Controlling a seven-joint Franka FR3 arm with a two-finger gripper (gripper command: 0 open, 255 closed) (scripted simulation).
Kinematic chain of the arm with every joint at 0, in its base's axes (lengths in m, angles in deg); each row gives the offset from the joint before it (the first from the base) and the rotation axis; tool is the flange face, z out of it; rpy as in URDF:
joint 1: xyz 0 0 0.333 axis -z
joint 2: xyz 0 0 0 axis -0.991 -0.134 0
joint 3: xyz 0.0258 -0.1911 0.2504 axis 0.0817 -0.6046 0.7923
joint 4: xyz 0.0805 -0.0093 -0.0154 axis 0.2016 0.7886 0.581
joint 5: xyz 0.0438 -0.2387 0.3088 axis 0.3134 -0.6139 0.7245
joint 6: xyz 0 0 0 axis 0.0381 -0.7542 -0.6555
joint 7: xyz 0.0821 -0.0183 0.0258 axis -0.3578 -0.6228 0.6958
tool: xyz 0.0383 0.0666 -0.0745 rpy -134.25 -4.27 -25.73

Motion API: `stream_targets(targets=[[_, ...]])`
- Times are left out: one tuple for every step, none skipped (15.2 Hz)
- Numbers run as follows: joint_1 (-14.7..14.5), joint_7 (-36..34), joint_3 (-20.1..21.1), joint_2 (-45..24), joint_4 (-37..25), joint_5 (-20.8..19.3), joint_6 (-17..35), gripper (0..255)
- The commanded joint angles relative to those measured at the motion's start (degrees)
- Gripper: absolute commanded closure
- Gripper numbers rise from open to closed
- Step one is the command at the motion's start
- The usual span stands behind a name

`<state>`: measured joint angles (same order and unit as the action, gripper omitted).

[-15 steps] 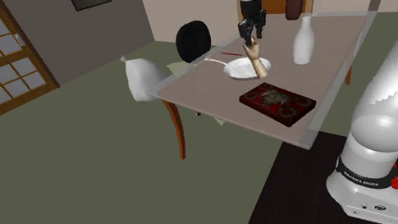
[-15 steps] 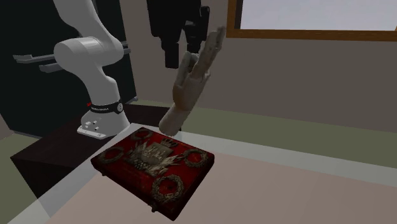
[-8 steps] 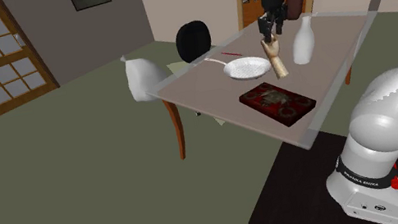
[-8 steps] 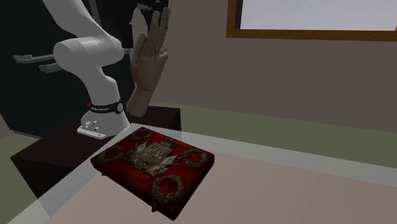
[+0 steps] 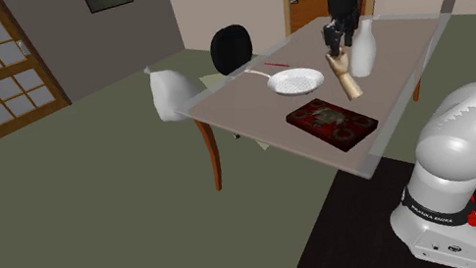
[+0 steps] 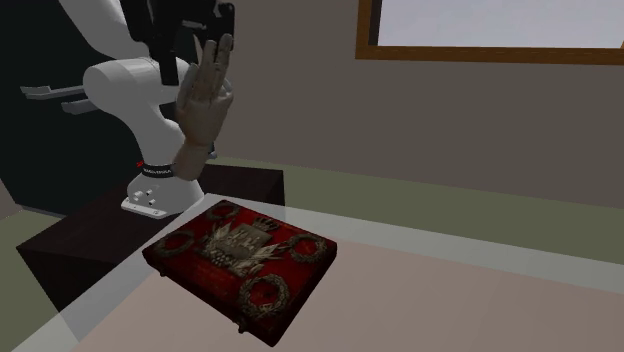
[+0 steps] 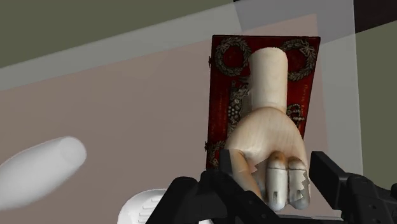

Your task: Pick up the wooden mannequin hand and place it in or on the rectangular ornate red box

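The pale wooden mannequin hand [image 5: 344,74] [image 6: 200,110] [image 7: 266,139] hangs in the air, wrist end down, with my gripper [image 5: 339,38] [image 6: 190,25] [image 7: 267,188] shut on its fingers. The ornate red box [image 5: 332,122] [image 6: 240,262] [image 7: 262,86] with metal wreaths lies flat near the table's front edge, lid closed. In the wrist view the hand's wrist stump points down over the box. In the shoulder view the hand hovers above and just behind the box, beside the white bottle.
A white bottle [image 5: 362,48] [image 7: 39,165] stands close behind the gripper. A white pan [image 5: 295,80] lies on the table [image 5: 250,101] towards the shoulder view's left. A chair [image 5: 172,94] stands at the table's left end. My stand [image 5: 421,227] is below the box.
My gripper has carried the mannequin hand to the shoulder view's right, from over the pan to above the red box, near the bottle. The box has not moved.
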<state>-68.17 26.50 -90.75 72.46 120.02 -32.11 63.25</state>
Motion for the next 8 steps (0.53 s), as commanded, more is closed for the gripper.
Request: stream_targets(targets=[[0.05,-0.26,-0.20,-0.04,1.46,-0.21,1.52,255],[0.09,-0.37,-0.32,-0.06,2.21,-0.33,2.28,255],[0.14,-0.47,-0.45,-0.09,2.94,-0.45,3.04,255],[0.18,-0.57,-0.58,-0.13,3.67,-0.58,3.81,255],[0.23,-0.68,-0.72,-0.19,4.38,-0.71,4.58,255],[0.27,-0.78,-0.86,-0.26,5.09,-0.84,5.35,255],[0.32,-0.88,-1.00,-0.35,5.79,-0.97,6.14,255],[0.36,-0.98,-1.14,-0.45,6.47,-1.10,6.92,255]])
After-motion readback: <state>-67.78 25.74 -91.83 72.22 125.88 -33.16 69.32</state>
